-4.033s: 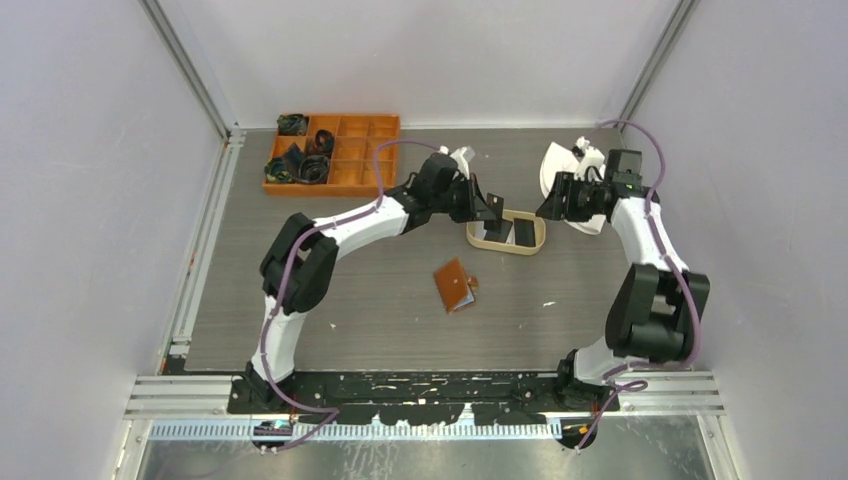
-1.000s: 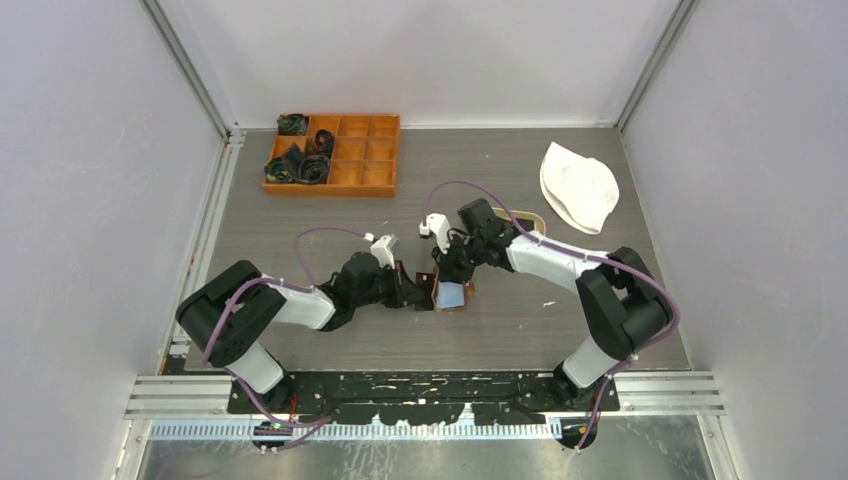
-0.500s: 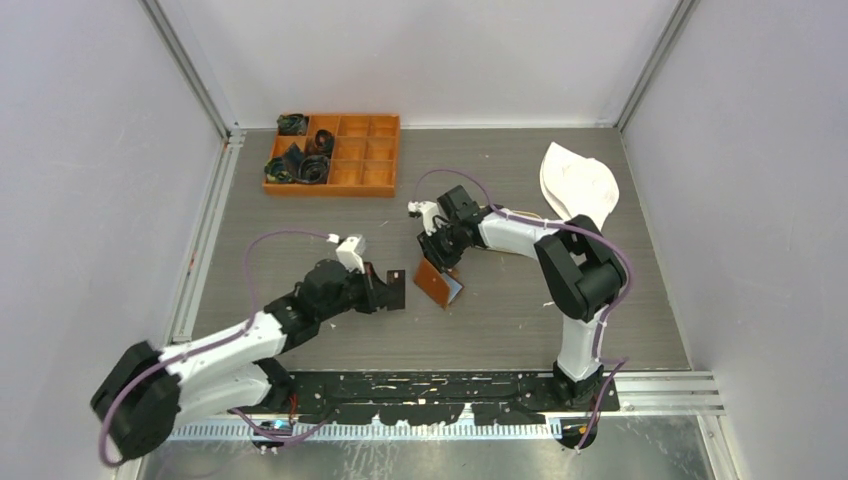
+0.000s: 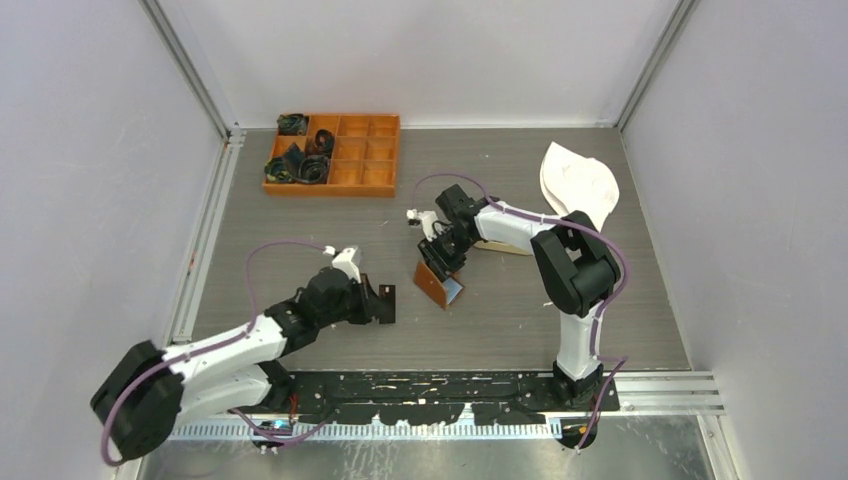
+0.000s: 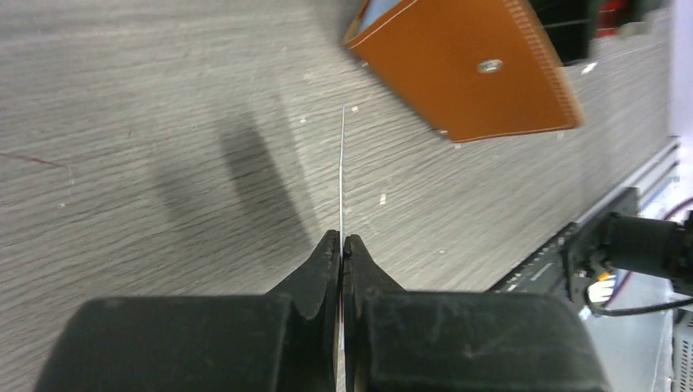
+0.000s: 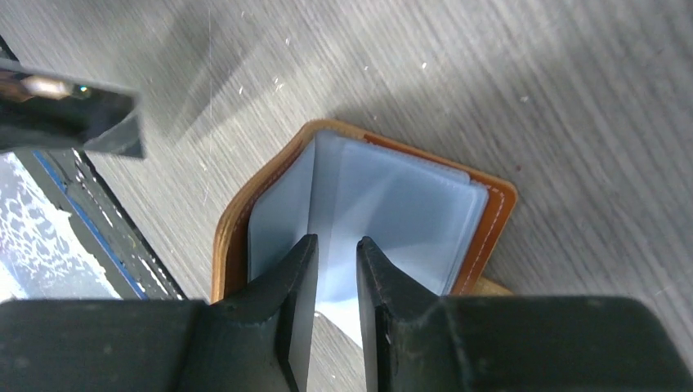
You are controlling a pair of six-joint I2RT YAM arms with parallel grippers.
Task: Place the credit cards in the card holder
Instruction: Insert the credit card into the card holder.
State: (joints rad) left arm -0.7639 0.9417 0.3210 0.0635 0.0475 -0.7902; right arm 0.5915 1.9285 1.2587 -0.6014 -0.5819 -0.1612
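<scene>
Top view, left claw (image 4: 378,303): closed on a black credit card (image 4: 384,297), low over the desk (image 4: 300,230).
Top view, card holder (image 4: 432,282): propped open on its edge at mid-desk, at 2 o'clock from the left claw, near it but apart.
Top view, right claw (image 4: 443,262): right at the holder's upper edge, with the holder at its 6 o'clock. Its spread is unclear from here.
Top view, surroundings: orange compartment box (image 4: 350,155) at the desk's 11 o'clock, white cloth (image 4: 578,185) at 2 o'clock.
Left wrist, left claw (image 5: 341,243): fingertips pressed together on the card (image 5: 342,171), which shows edge-on as a thin line pointing to 12 o'clock.
Left wrist, card holder (image 5: 458,90): brown outer face with a light stud (image 5: 489,65), at 1 o'clock beyond the card's tip, not touching it.
Right wrist, right claw (image 6: 336,249): narrow, with a slim gap between the fingers.
Right wrist, card holder (image 6: 494,208): open, at 12 o'clock just past the fingertips. Its pale blue pockets (image 6: 400,204) show through the gap.
</scene>
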